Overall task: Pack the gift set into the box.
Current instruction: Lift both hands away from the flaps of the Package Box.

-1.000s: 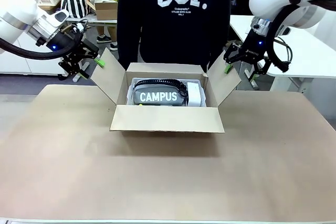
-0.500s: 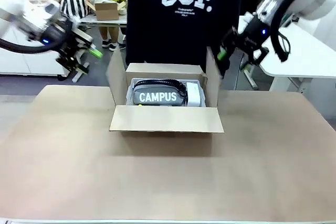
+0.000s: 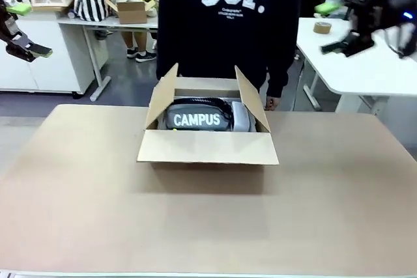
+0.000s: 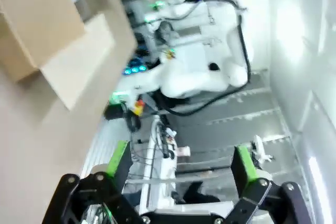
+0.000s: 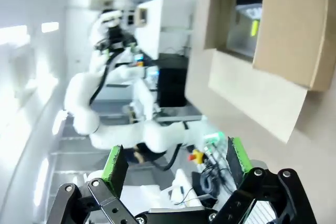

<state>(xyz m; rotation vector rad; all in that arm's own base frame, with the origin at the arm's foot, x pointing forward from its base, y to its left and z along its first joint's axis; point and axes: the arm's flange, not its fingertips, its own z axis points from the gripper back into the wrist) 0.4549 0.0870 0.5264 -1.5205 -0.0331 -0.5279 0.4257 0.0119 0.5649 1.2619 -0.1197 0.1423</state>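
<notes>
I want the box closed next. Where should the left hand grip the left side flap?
Probably its free upper edge, coming from the outer, left side: the left side flap stands raised, leaning inward, a thin panel with both faces clear.

White capitals "CAMPUS" on a grey pouch (image 3: pixel 199 119) inside the box (image 3: pixel 207 149), lower than and between the left gripper (image 3: pixel 29 29) and right gripper (image 3: pixel 332 27). "CGP." in white on the person's dark sweatshirt (image 3: pixel 228 37), also between them; the smaller print beneath is unreadable.
</notes>
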